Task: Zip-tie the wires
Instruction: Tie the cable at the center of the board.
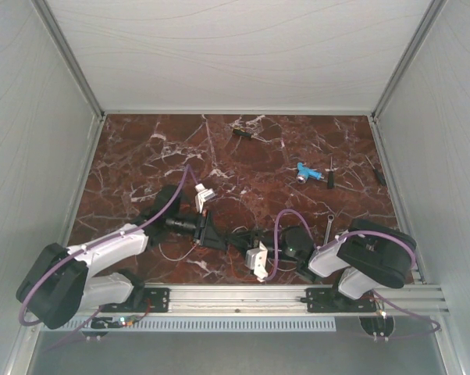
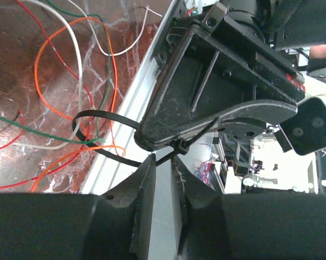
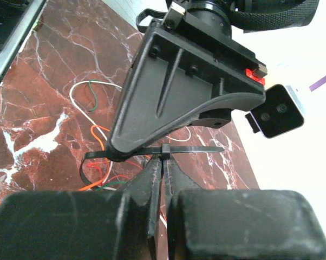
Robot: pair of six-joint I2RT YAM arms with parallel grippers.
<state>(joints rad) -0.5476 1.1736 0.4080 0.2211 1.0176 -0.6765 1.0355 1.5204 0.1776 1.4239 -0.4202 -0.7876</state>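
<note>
On the left, the left arm (image 1: 102, 250) is reaching across the red marble desk (image 1: 141, 156) toward the middle. The wires (image 2: 79, 65) are lying in a loose tangle on the desk, close to its near edge and beneath and around the two grippers. Orange, red, white and green strands are curling over each other. A black zip tie (image 2: 98, 115) is looping around some of these strands. The left gripper (image 2: 164, 160) is sitting right by the tie with its jaws a little apart, so a thin slit of light is showing between them. The tie's tail is running into that slit, but I cannot tell if the jaws are touching it. Next to it, tip to tip, the right gripper (image 3: 163, 160) is pressing its jaws together on the zip tie, right under the tie's little square head. Farther right, a small wrench (image 1: 329, 226) is lying on the desk, and a blue tool (image 1: 306, 173) is lying farther back, both well apart from the wires.
</note>
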